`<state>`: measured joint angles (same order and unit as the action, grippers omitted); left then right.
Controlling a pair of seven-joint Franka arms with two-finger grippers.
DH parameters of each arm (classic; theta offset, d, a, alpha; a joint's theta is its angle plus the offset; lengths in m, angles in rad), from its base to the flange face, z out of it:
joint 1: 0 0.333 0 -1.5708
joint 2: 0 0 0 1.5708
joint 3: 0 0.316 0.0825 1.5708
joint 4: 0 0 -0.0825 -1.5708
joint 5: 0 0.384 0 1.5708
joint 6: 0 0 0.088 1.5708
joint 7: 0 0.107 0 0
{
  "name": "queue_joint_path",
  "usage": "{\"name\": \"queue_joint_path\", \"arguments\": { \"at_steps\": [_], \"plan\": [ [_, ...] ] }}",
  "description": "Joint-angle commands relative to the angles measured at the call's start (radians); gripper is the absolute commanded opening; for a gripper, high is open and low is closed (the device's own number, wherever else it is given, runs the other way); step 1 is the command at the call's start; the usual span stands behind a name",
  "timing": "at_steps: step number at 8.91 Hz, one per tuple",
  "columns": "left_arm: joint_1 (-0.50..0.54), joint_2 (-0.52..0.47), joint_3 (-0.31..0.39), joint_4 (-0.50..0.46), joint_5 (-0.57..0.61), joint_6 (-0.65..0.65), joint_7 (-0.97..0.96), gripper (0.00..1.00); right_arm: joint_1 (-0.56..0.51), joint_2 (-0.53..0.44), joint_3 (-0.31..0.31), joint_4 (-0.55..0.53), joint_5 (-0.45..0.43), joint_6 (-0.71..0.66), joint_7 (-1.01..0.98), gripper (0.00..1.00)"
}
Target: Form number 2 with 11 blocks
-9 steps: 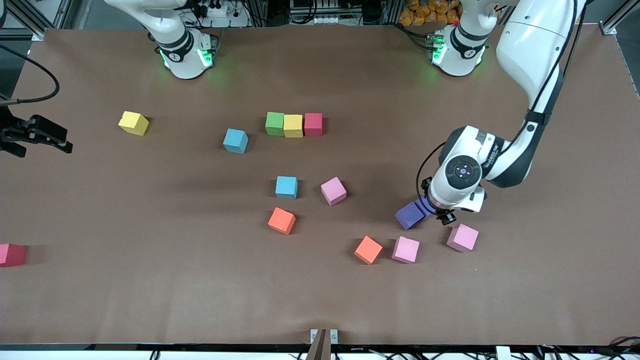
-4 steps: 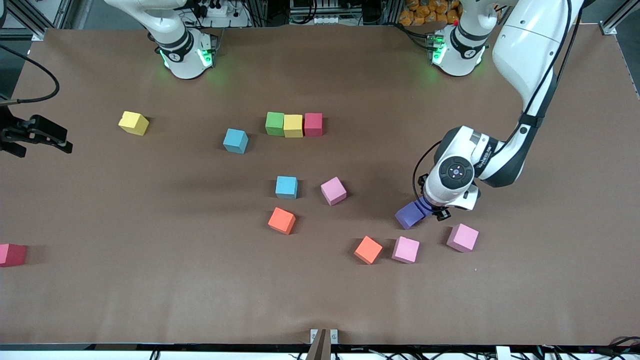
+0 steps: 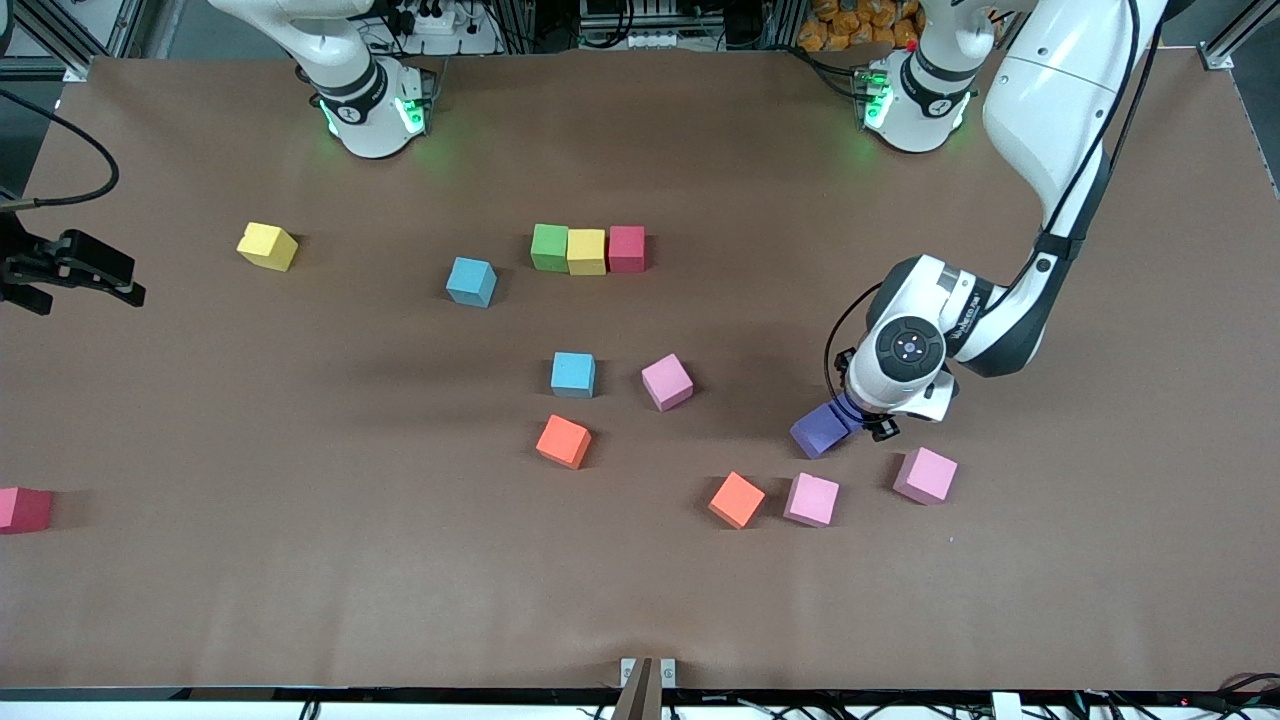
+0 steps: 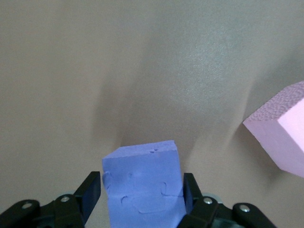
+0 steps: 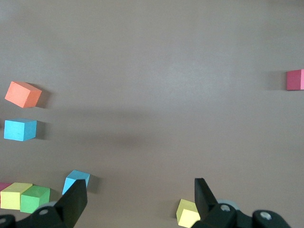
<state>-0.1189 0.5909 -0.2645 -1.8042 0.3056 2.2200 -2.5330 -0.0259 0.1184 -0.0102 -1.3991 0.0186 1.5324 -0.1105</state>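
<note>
In the front view, only the top bar of the number 2 had been laid: a green block (image 3: 549, 247), a yellow block (image 3: 586, 251) and a red block (image 3: 627, 249) were set edge to edge in a row on the table (image 3: 300, 600). The rest lay scattered nearer the camera, among them two light blue blocks (image 3: 572, 374), two orange blocks (image 3: 563, 441) and three pink blocks (image 3: 811, 499), so most of the figure was judged still to be built. The left gripper (image 3: 862, 424) was seen clamped on a purple block (image 3: 822, 430), just beside a pink block (image 3: 925, 475) toward the left arm's end. Against the earlier frames, the left arm's wrist had been shifted slightly toward the middle of the table, while the purple block appeared hardly displaced. The right gripper (image 3: 128, 290) was kept waiting at the right arm's end.

In the left wrist view, the purple block (image 4: 142, 183) was shown pinched between both fingers (image 4: 91, 194), the pink block (image 4: 282, 137) lying near.

In the right wrist view, the right gripper (image 5: 140, 197) was shown with its jaws spread wide and nothing between them, above bare table.
</note>
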Motion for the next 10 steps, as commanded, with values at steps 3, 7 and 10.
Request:
{"name": "queue_joint_path", "arguments": {
  "at_steps": [3, 7, 10],
  "plan": [
    [0.012, 0.015, -0.001, -0.01, -0.008, 0.007, 0.014, 0.78, -0.014, -0.005, 0.012, 0.008, 0.007, -0.008, -0.006, 1.0],
    [0.015, 0.0, -0.001, -0.015, -0.005, -0.009, 0.066, 0.0, -0.014, -0.005, 0.01, 0.008, 0.006, -0.008, -0.006, 1.0],
    [0.015, -0.068, -0.031, -0.006, -0.005, -0.124, 0.187, 0.0, -0.014, -0.005, 0.01, 0.008, 0.006, -0.008, -0.008, 1.0]
  ]
}}
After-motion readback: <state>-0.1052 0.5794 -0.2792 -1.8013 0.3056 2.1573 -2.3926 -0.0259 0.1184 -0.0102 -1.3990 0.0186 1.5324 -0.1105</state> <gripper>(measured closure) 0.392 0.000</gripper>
